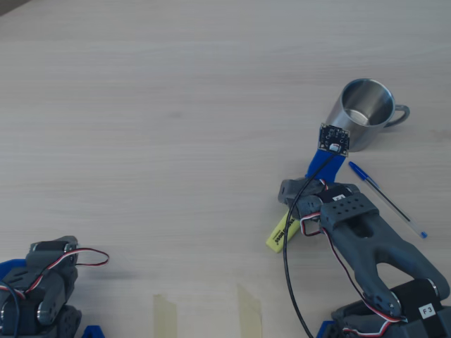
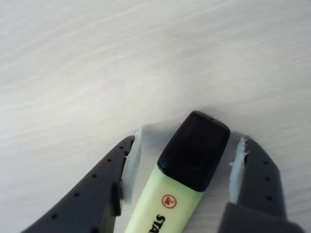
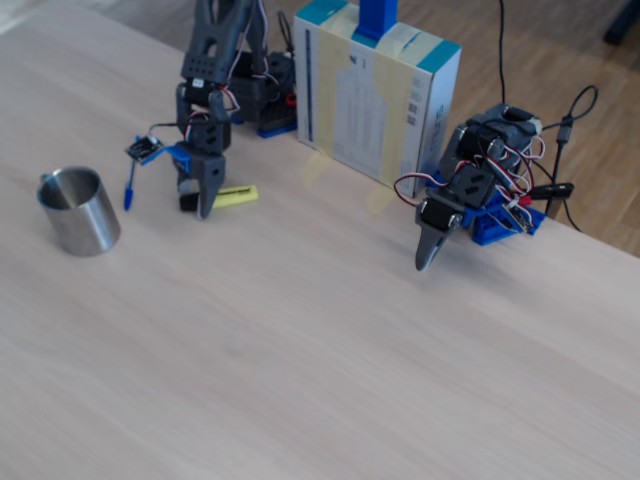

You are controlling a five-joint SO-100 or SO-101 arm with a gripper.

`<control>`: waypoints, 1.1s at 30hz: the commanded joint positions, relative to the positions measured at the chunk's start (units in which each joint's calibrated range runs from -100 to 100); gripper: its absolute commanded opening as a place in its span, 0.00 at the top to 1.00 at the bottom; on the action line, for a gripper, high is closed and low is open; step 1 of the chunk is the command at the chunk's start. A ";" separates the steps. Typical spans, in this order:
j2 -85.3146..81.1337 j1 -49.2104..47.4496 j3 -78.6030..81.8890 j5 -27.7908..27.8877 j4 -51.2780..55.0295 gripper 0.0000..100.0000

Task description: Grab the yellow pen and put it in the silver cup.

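The dark grey two-finger gripper [image 2: 187, 167] is seen in the wrist view lowered to the table with its jaws spread on either side of the black cap of the chunky fluorescent-yellow highlighter pen [image 2: 192, 160]; a gap is visible between each white-padded fingertip [image 2: 130, 162] and the cap, so nothing is clamped. The pen is laid flat on the pale wood-grain table [image 1: 141, 105], its yellow body with dark print pointing back under the wrist. In the overhead view the pen [image 1: 280, 232] is partly hidden beneath the arm, its yellow end sticking out to the lower left. The shiny cylindrical stainless-steel cup with a loop handle [image 1: 363, 113] is stood upright farther up and to the right, apart from the gripper. A thin blue ballpoint pen [image 1: 386, 199] is laid between the cup and the arm's right side. In the fixed view a second parked arm [image 3: 470, 195] and a white-and-teal box [image 3: 375, 100] are seen at the far edge
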 commanded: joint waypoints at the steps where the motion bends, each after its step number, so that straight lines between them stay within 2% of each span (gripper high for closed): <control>1: 0.63 -0.69 0.71 -2.10 -1.33 0.71; 13: -0.20 -2.78 1.89 -6.15 -2.01 0.71; 20: -3.36 -2.69 10.14 -7.29 -9.73 0.71; 33: -13.33 -0.51 21.30 -7.87 -9.22 0.71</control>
